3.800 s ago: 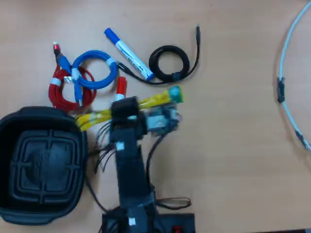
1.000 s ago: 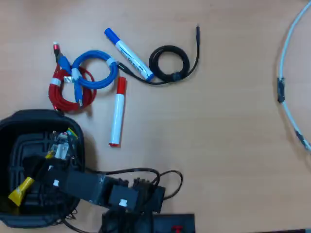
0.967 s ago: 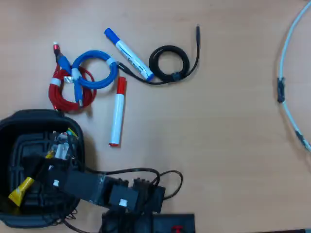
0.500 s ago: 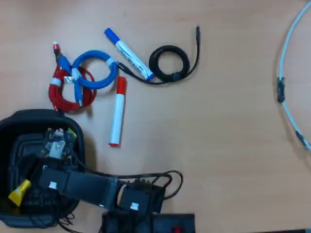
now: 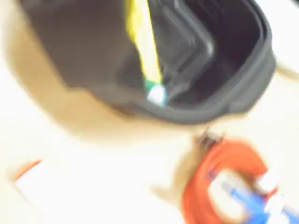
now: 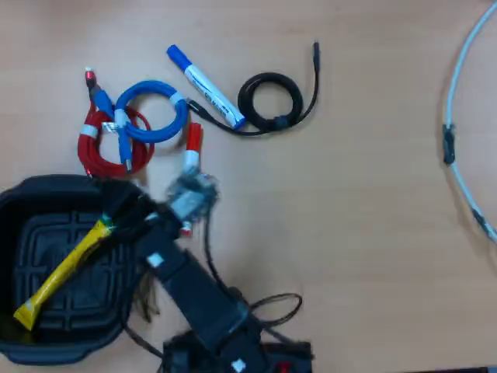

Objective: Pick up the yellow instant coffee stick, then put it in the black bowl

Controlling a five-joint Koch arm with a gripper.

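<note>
The yellow instant coffee stick [image 6: 62,272] lies slantwise on the ribbed bottom of the black bowl [image 6: 15,194]. Its upper end rests near the bowl's upper right corner in the overhead view. My gripper [image 6: 123,208] is a dark blur over that corner, just beyond the stick's end, and its jaws cannot be made out. The blurred wrist view shows the stick [image 5: 142,42] inside the bowl [image 5: 224,107], its green tip leaning on the near wall. A dark, blurred finger shows at the upper left of that view.
A white marker with a red cap [image 6: 191,148] lies partly under my wrist. Coiled red cable [image 6: 97,148] and blue cable [image 6: 151,113] sit above the bowl. A blue marker [image 6: 206,87], a black cable coil [image 6: 270,101] and a pale cable [image 6: 458,140] lie farther right.
My arm has swung up and right, out of the bowl's middle to its upper right corner. The stick now lies tilted and mostly exposed in the bowl.
</note>
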